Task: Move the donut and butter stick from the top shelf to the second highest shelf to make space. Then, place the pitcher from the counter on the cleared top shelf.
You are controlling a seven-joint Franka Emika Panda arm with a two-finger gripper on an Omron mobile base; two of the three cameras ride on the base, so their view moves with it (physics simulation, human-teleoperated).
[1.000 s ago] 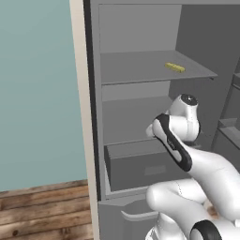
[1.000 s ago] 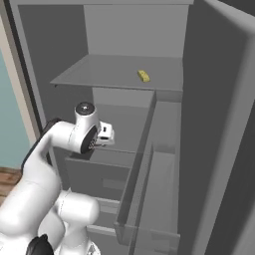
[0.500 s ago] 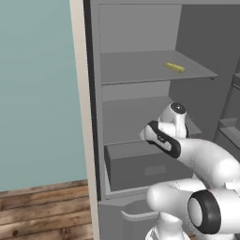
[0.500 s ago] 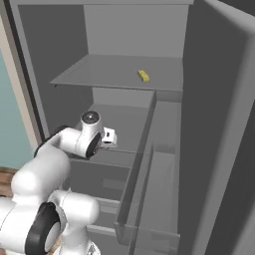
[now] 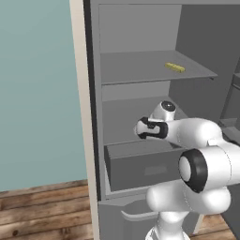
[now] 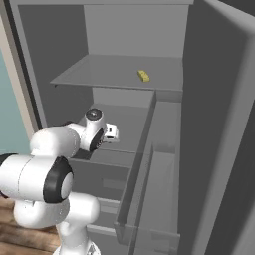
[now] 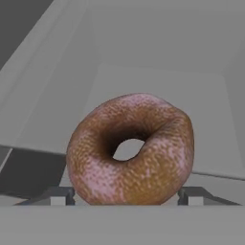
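Observation:
The brown glazed donut (image 7: 130,149) stands on edge between the two tips of my gripper (image 7: 127,196), which is shut on it. In the base views my gripper (image 5: 142,128) (image 6: 112,133) hovers just over the second highest shelf (image 5: 121,121) (image 6: 130,118) (image 7: 158,81) inside the open fridge. The yellow butter stick (image 5: 174,67) (image 6: 144,75) lies on the top shelf (image 5: 136,70) (image 6: 99,74), toward its right side. The pitcher and the counter are out of view.
A boxy grey drawer (image 5: 140,168) sits pulled out below the second shelf. The open fridge door (image 6: 219,124) with its grey bins (image 6: 159,164) stands close on the right. The fridge's left wall (image 5: 91,117) borders a teal room wall.
The hand has slid a little left and further in over the second highest shelf. The arm's elbow has risen in front of the cameras. The butter stick has not moved.

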